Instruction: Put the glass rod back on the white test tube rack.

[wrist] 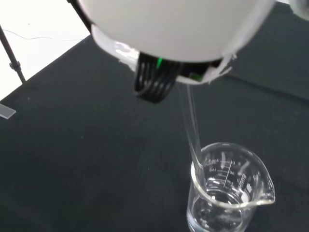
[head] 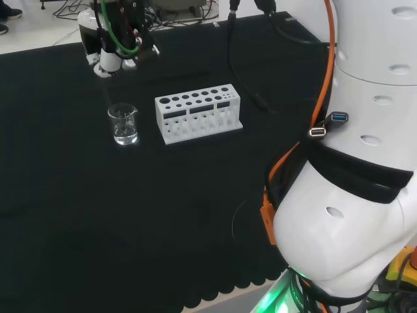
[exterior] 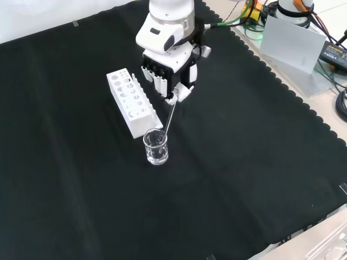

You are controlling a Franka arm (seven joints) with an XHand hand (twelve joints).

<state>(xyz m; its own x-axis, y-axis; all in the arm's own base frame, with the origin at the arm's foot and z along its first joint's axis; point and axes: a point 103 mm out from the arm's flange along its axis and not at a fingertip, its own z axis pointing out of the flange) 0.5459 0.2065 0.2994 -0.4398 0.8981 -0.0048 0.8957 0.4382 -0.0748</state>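
My hand pinches the top of the glass rod, keeping it tilted with its lower end inside the beaker, just beside the white test tube rack, so it can lift clear of the rim.

Head cam sits behind and above the arm's base, so we look over the big white links at the right, out across the tabletop from mid distance. Front cam faces back at the arm from the opposite side, high up, looking down at the whole cloth. Both share the rack and beaker, roughly a quarter turn apart. Wrist cam rides under the hand, looking down close at that same beaker.
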